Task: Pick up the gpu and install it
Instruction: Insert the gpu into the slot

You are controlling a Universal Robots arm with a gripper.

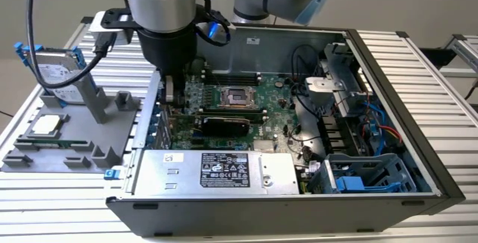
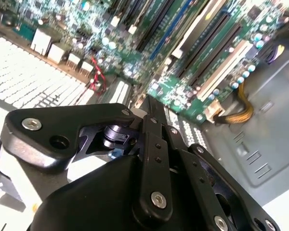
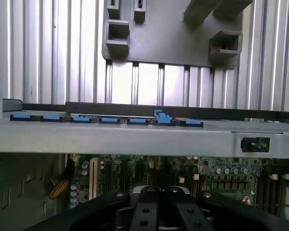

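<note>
In the exterior view the gpu [image 1: 224,123] stands on edge on the green motherboard [image 1: 276,114] inside the open computer case [image 1: 388,114], black cooler face showing. My gripper [image 1: 173,100] hangs over the motherboard, left of the card in the exterior view, close to the case's slot wall. I cannot tell whether it touches the card. In both wrist views the black fingers [image 2: 154,144] lie closed together, with nothing seen between them, above the expansion slots [image 2: 209,41]. The gripper [image 3: 159,191] points almost straight down.
A grey fixture [image 1: 97,136] outside the case on the exterior view's left holds a small silver chip [image 1: 46,124] and a hard drive in a blue frame [image 1: 56,75]. The power supply [image 1: 216,170], drive cage [image 1: 362,176] and loose cables [image 1: 306,86] crowd the case.
</note>
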